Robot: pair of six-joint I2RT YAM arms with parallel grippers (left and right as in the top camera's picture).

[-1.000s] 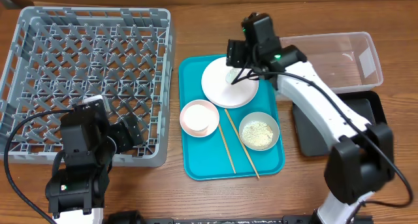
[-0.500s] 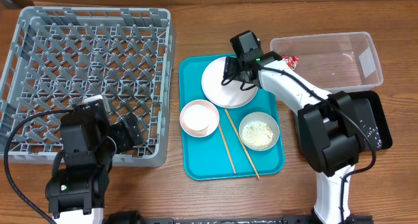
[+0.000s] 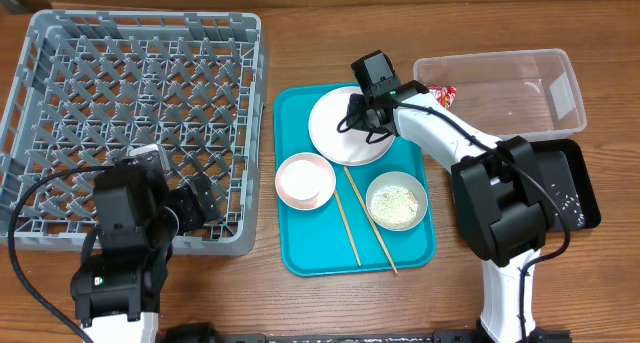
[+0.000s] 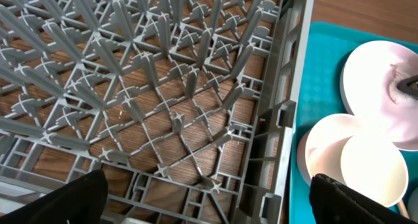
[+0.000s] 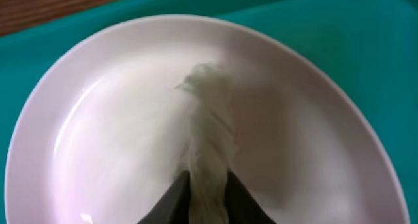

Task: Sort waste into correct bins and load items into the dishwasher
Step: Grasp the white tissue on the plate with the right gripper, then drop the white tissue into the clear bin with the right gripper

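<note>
My right gripper (image 3: 352, 119) is down on the round white plate (image 3: 345, 129) at the back of the teal tray. Its jaws are shut on a twisted wad of white paper (image 5: 209, 132), which stands up from the plate (image 5: 104, 119) between the two dark fingertips (image 5: 171, 201). A red wrapper (image 3: 446, 93) lies in the clear tub (image 3: 520, 78). The pinkish bowl (image 3: 305, 180) and the grey-green bowl of rice (image 3: 396, 201) sit on the tray. My left gripper (image 4: 212, 204) hangs open over the front right corner of the grey dish rack (image 3: 130, 103), holding nothing.
Two wooden chopsticks (image 3: 352, 221) lie between the bowls on the teal tray (image 3: 300, 253). A black tray (image 3: 572, 188) sits right of it, partly under my right arm. In the left wrist view the rack wall (image 4: 287, 113) borders the tray, plate (image 4: 382, 80) and pinkish bowl (image 4: 353, 165).
My right gripper came down onto the plate and its jaws closed on the white paper wad. The left arm has not moved.
</note>
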